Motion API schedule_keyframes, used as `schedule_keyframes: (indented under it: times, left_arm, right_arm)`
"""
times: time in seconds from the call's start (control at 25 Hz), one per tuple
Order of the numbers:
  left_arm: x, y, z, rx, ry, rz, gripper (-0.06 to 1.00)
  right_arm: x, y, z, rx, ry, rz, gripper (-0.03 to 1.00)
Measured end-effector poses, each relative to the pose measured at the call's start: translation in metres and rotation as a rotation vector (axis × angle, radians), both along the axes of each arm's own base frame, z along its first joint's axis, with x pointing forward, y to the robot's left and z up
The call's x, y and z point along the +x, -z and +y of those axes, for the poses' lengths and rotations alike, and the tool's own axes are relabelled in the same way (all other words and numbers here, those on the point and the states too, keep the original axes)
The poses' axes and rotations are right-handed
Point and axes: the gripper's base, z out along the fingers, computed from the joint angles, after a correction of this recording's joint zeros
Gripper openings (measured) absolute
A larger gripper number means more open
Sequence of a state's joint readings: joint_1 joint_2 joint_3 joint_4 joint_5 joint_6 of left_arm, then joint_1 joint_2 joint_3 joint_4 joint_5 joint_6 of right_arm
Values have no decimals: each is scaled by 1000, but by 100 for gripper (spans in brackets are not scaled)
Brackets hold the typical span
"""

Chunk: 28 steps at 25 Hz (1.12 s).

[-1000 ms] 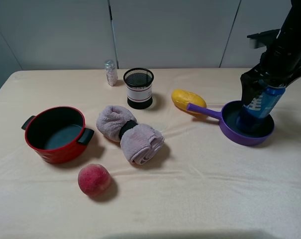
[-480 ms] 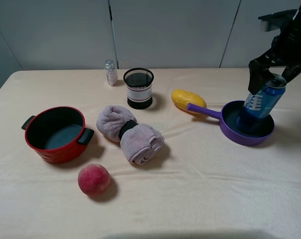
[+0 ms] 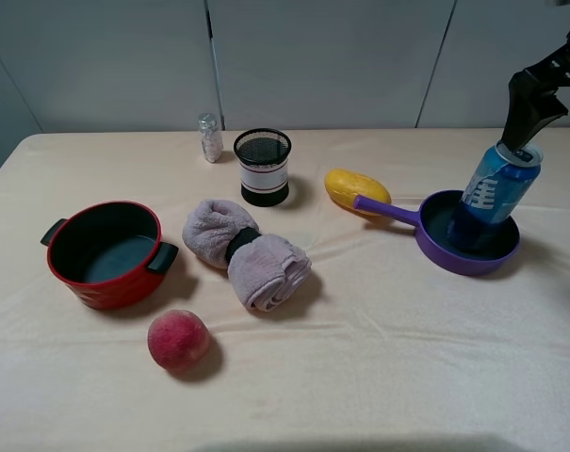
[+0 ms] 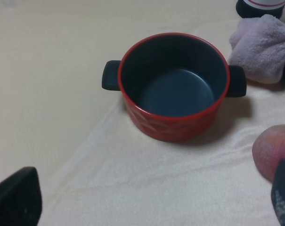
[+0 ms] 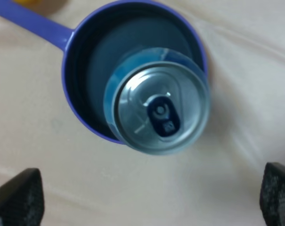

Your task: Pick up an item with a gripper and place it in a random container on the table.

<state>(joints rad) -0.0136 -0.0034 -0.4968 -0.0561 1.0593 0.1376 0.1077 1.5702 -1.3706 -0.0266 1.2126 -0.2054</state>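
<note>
The blue can [image 3: 496, 191] stands upright in the purple frying pan [image 3: 437, 247] at the right of the table [image 3: 379, 377]. My right gripper [image 3: 554, 102] hangs above the can, open and clear of it, partly cut off by the frame's edge. The right wrist view looks straight down on the can's silver top [image 5: 160, 114] inside the pan [image 5: 75, 56], with the right gripper [image 5: 147, 200] spread wide and holding nothing. In the left wrist view my left gripper [image 4: 149, 202] is open above the cloth, near the red pot.
A red two-handled pot [image 3: 105, 252], a peach [image 3: 178, 341] and a rolled towel [image 3: 247, 252] lie at the left and middle. A black mesh cup [image 3: 263, 166], a small shaker bottle [image 3: 209, 137] and a yellow object [image 3: 356, 189] stand further back.
My right gripper has risen from around the can and drawn back to the upper right. The can stays standing in the pan.
</note>
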Motion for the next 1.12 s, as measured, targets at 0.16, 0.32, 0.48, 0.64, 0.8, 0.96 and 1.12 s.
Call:
schedule_keyframes:
  times: [0.16, 0.32, 0.48, 0.64, 0.8, 0.96, 1.12]
  left_arm:
    - [0, 0, 0, 0, 0, 0, 99]
    - [0, 0, 0, 0, 0, 0, 99]
    - [0, 0, 0, 0, 0, 0, 99]
    - [0, 0, 0, 0, 0, 0, 99]
    - [0, 0, 0, 0, 0, 0, 99]
    - [0, 0, 0, 0, 0, 0, 99]
    - [0, 0, 0, 0, 0, 0, 99]
  right_arm:
    - [-12, -19, -2, 2, 30, -63, 69]
    - [-30, -42, -4, 22, 62, -141, 69]
    - [-51, -66, -6, 50, 92, -224, 69]
    - [-72, -86, -7, 88, 118, -299, 69]
    - [-92, -102, -9, 115, 127, -366, 69]
    - [-111, -115, -11, 131, 134, -428, 69]
    - [-131, -127, -13, 148, 144, -488, 69]
